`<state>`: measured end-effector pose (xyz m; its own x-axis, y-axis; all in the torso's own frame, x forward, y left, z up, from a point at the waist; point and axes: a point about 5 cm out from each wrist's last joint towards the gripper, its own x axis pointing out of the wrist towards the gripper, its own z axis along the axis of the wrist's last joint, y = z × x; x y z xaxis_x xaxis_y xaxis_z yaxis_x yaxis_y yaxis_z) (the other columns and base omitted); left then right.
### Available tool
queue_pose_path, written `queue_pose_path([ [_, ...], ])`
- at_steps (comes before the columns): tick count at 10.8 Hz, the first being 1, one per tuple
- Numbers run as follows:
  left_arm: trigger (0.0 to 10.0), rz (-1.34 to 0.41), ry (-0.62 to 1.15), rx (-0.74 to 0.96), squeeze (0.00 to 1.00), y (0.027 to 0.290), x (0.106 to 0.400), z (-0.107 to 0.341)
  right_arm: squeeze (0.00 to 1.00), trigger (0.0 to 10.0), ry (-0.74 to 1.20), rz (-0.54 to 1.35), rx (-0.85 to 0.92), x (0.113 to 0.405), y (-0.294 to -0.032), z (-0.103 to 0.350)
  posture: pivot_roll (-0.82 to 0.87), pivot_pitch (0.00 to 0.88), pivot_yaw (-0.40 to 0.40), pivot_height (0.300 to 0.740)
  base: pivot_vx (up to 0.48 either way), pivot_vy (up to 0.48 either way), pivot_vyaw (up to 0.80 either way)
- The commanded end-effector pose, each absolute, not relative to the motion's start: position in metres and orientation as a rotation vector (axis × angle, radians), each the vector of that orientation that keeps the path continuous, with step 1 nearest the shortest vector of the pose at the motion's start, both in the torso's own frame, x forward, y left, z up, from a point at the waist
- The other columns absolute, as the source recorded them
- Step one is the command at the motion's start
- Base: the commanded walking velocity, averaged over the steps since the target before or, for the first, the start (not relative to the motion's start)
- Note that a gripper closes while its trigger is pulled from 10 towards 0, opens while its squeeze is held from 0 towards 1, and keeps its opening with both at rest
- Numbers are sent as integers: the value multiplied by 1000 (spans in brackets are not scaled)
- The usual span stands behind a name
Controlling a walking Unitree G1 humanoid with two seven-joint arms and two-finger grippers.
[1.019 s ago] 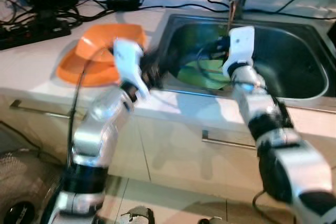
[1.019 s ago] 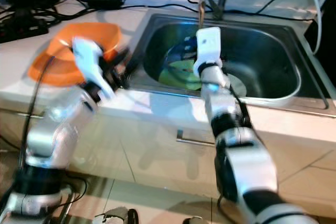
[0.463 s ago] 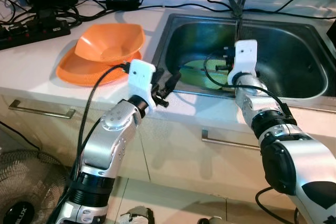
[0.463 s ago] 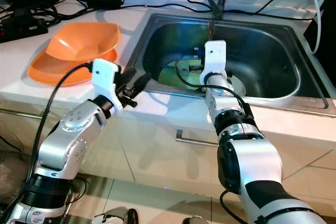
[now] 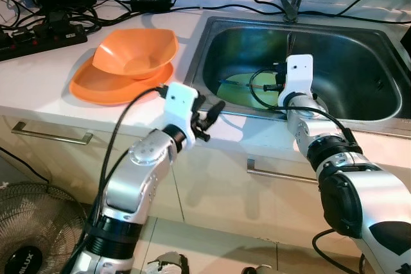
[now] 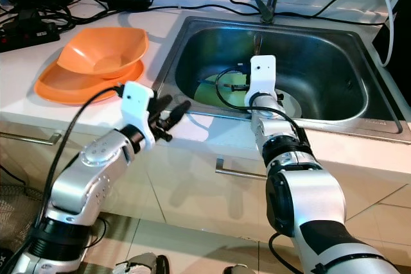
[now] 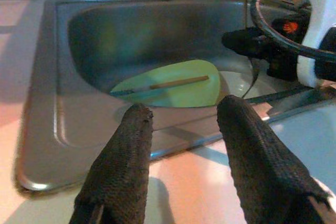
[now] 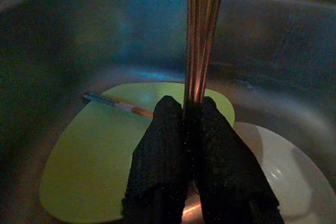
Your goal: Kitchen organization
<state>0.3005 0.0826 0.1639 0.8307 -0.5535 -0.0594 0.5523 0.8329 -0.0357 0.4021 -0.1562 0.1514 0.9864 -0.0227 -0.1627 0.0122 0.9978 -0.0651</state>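
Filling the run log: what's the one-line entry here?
right claw: shut on metal cutlery, over sink | left claw: open, at counter edge | green plate: in sink

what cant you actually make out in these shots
- What piece of cutlery the right gripper clamps: in the right wrist view the fingers hide part of it.
- The white dish's full shape: the gripper's fingers and the right wrist view's edge cut it off.
- One end of the single stick on the green plate: hidden behind the right gripper's fingers in the right wrist view.
- What the open left gripper is heading for.
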Motion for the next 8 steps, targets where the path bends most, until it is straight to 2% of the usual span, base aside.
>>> queue_pose_path([
  [1,10000,-594,69,-9,0,81,298,165,1000,10000,174,-11,-54,404,-152,154,185,58,21,740,0,0,0],
  [4,10000,-596,70,-11,0,80,299,167,1000,10000,170,-13,-56,404,-153,155,181,70,17,740,0,0,0],
  [5,10000,-592,68,-13,0,80,299,167,0,10000,143,-12,-61,405,-153,160,177,73,15,740,0,0,0],
  [8,10000,-564,21,9,0,81,302,170,0,10000,-19,4,-58,412,-151,190,160,77,16,740,0,0,0],
])
